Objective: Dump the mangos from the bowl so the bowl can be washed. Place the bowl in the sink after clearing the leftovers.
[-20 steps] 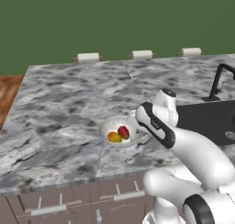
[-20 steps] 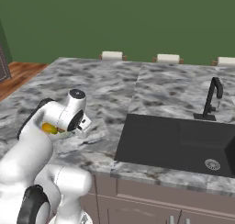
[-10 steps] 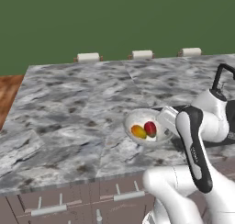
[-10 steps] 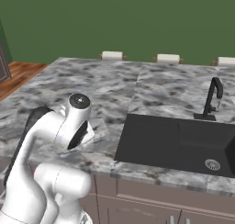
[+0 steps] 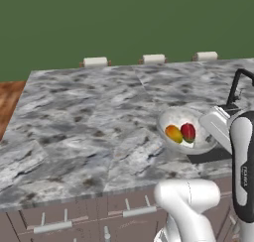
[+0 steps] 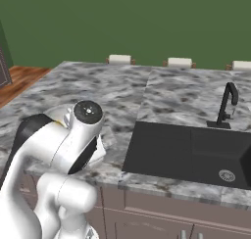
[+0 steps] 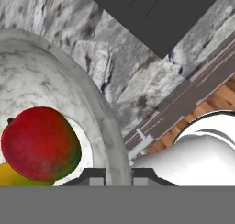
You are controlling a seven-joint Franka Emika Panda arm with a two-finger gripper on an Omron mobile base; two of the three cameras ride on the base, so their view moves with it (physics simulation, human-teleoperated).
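The white-grey bowl [image 5: 198, 143] hangs tilted over the counter's front part, just left of the black sink [image 6: 191, 152]. Both mangos lie inside it, the orange-yellow one [image 5: 173, 134] left of the dark red one [image 5: 188, 132]. My gripper [image 5: 212, 131] is shut on the bowl's right rim. In the hand view the rim [image 7: 104, 136] runs between the fingertips [image 7: 93, 176] of the gripper [image 7: 118, 175]. The red mango [image 7: 39, 142] sits to its left, with the orange one [image 7: 11, 177] peeking out below. The sink's corner [image 7: 156, 16] shows at the top.
The black faucet [image 6: 226, 106] stands behind the sink, and the silver drain [image 6: 226, 174] lies in its right basin. Three white blocks [image 5: 154, 59] line the counter's back edge. Drawer fronts [image 5: 94, 213] run below the counter; wooden floor [image 5: 10, 97] lies left.
The arm has swung right with the bowl, carrying both mangos from the counter's middle to a spot beside the sink's left edge. The grip on the rim has stayed shut.
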